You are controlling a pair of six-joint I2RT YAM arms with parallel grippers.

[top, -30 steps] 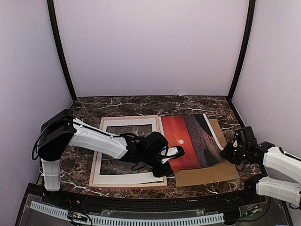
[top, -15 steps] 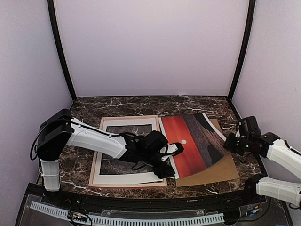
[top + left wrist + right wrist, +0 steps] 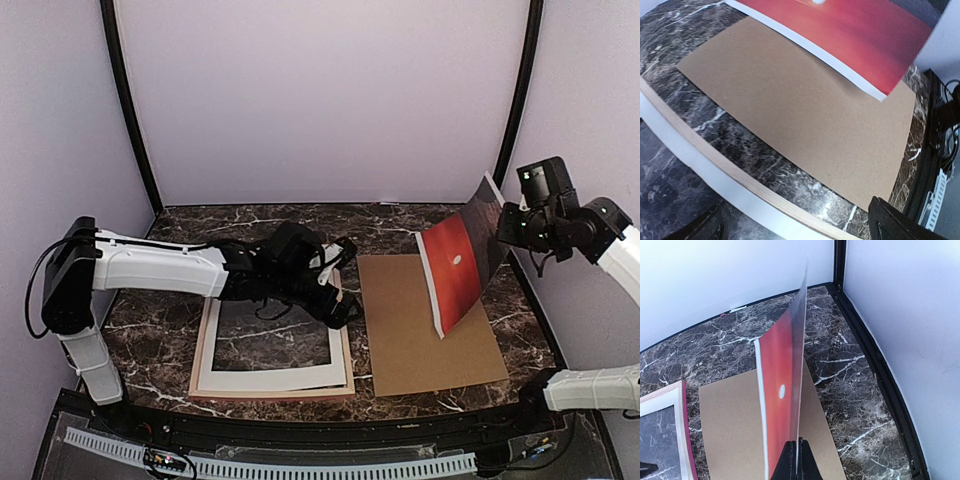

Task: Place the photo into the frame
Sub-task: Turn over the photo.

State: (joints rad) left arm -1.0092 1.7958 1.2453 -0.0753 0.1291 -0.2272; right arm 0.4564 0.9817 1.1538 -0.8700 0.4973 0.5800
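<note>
The photo [image 3: 455, 262] hangs in the air at the right of the top view, lifted clear of the table [image 3: 180, 235] and tilted steeply, its red sky and white sun facing left and its lower corner pointing down over the brown board [image 3: 425, 335]. The right gripper [image 3: 503, 226] is clenched on the photo's upper right edge; in the right wrist view its fingers [image 3: 787, 465] pinch the sheet at bottom centre, and the print rises up the middle of the picture, seen almost edge-on and slightly bowed. The board lies flat on the dark marble at centre right of the top view, below the print; in the left wrist view the print's white border floats above it at the upper right and casts a soft shadow on it. The frame [image 3: 260, 395] lies flat at lower centre left of the top view, just beside the board's left edge with a strip of marble between them. A white mat [image 3: 270, 378] lies on the frame, a little askew, marble showing through its cut-out. The left gripper [image 3: 335, 300] hovers over the frame's right rail near its upper corner, spread wide and grasping nothing; in the left wrist view its dark fingertips [image 3: 895, 222] sit in the two lower corners, with the pale wood rail and the mat running diagonally between them
</note>
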